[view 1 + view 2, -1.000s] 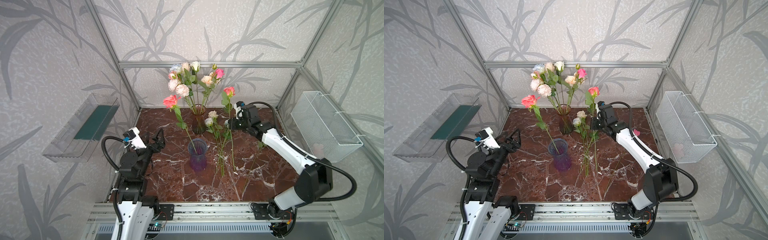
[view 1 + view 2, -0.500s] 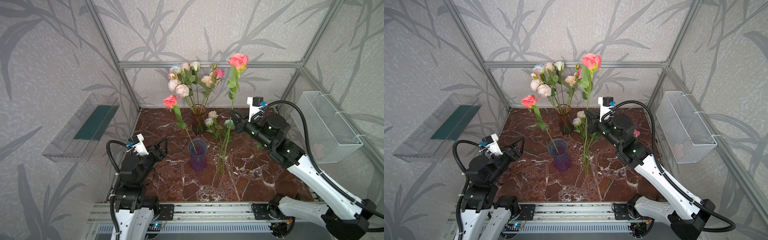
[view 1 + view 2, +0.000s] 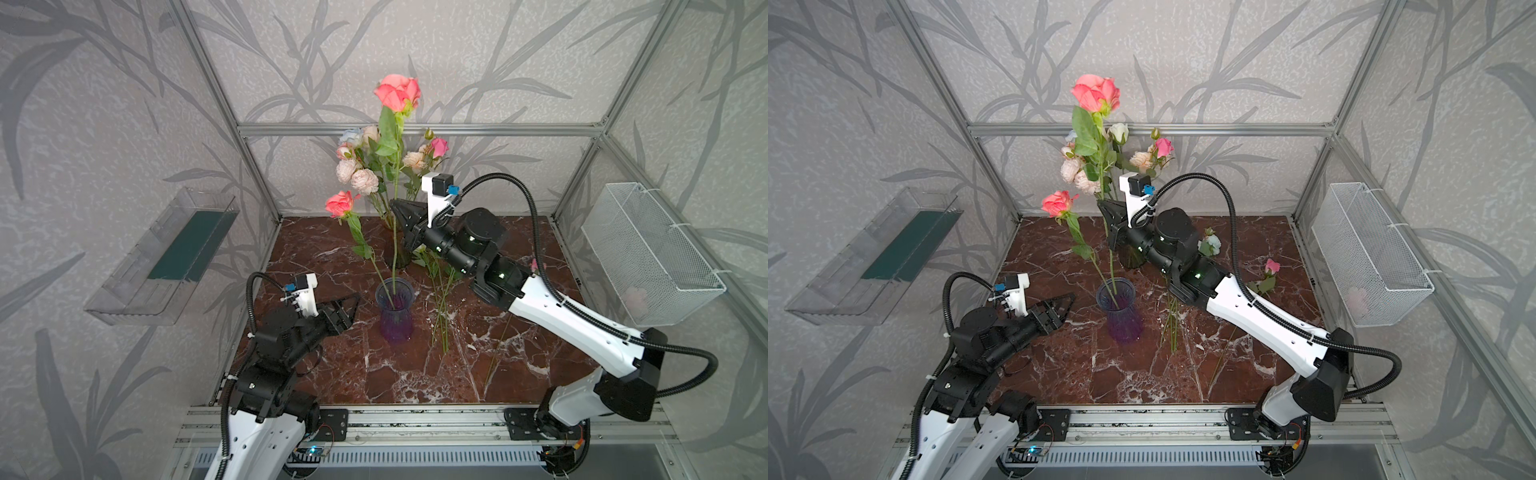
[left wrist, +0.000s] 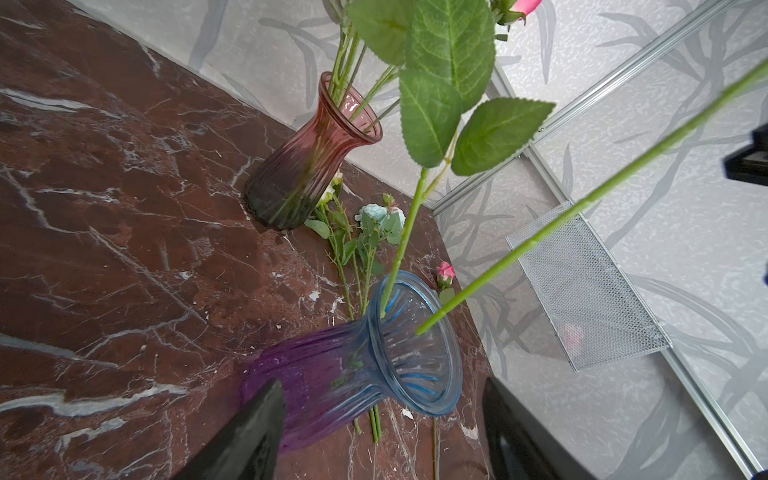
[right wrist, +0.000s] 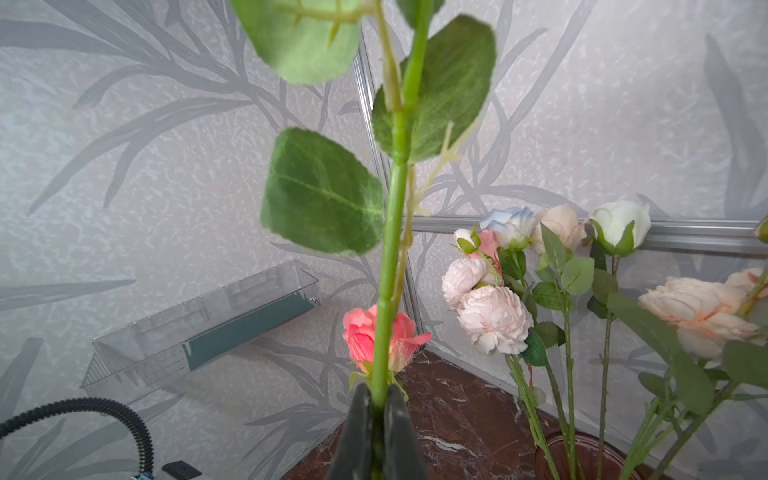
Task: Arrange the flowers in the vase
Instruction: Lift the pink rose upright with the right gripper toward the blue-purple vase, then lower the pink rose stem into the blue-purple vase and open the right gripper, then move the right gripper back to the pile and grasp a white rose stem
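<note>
The right end effector (image 5: 377, 405) is pinched shut around the middle of the stem of a coral rose (image 3: 397, 92) and carries it nearly upright. That puts the cut end just over the mouth of the purple vase (image 3: 397, 328). In the left wrist view the tip sits at the rim, on the side away from the coral rose already in the vase (image 3: 340, 203), which leans against the opposite lip. The left end effector (image 3: 349, 309) is spread wide, off to the left of the vase and well above the table. It shows no clear contact, so it looks ready to steady the glass if the stem pushes it. The remaining flowers (image 3: 440, 291) lie on the table (image 3: 332, 374) just right of the vase, with a small pink bud (image 3: 1271, 266) farther right. A full reddish vase (image 4: 309, 153) stands behind. The mouth has open room beside the leaning stem. The tight spots are the narrow rim, the bouquet close behind the right wrist and the frame bar near the raised bloom. The front of the table lies free.
</note>
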Controlling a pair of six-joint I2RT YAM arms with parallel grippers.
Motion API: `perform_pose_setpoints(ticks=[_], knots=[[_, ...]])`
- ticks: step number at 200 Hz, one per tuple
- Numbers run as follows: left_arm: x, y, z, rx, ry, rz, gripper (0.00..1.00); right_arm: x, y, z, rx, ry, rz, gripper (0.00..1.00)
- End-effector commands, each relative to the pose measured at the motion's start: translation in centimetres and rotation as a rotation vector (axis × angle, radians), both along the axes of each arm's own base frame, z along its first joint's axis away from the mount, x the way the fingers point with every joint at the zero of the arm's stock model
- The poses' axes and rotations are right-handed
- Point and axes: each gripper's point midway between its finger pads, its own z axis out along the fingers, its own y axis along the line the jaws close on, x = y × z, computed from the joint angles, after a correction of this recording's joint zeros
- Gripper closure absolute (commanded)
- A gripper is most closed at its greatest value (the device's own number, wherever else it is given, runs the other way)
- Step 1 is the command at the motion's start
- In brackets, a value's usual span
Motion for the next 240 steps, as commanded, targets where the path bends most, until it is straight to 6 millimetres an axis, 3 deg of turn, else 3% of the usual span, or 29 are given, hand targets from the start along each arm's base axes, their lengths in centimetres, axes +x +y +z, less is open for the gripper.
perform_pose_setpoints(ticks=[1, 56, 87, 124, 181, 203, 221, 240], knots=[[-0.1, -0.4, 0.2, -0.022, -0.017, -0.018, 0.24, -0.4, 0.0, 0.0, 0.042, -0.015, 0.001, 1.0], [0.4, -0.4, 0.2, -0.035, -0.041, -0.013, 0.22, -1.4, 0.7, -8.8, -0.028, 0.118, -0.016, 0.93], [1.4, -0.8, -0.1, -0.025, -0.028, -0.02, 0.21, -1.4, 0.4, -11.7, -0.056, 0.178, -0.039, 0.83], [2.0, -1.0, 0.1, -0.013, -0.027, -0.028, 0.21, -1.4, -0.4, -12.3, -0.07, 0.188, -0.063, 0.71], [2.0, -1.2, -0.2, 0.01, -0.022, -0.041, 0.21, -3.0, -2.6, -10.2, -0.066, 0.163, -0.058, 0.7], [1.5, -0.6, -0.9, 0.051, 0.01, -0.02, 0.21, -3.3, -4.7, -9.6, -0.097, 0.136, -0.11, 0.68], [1.1, 0.9, -2.3, 0.09, 0.066, 0.054, 0.21, -2.2, -7.1, -11.1, -0.162, 0.157, -0.18, 0.68], [0.5, 2.6, -3.8, 0.112, 0.115, 0.143, 0.21, 0.5, -10.2, -15.0, -0.228, 0.319, -0.22, 0.67]])
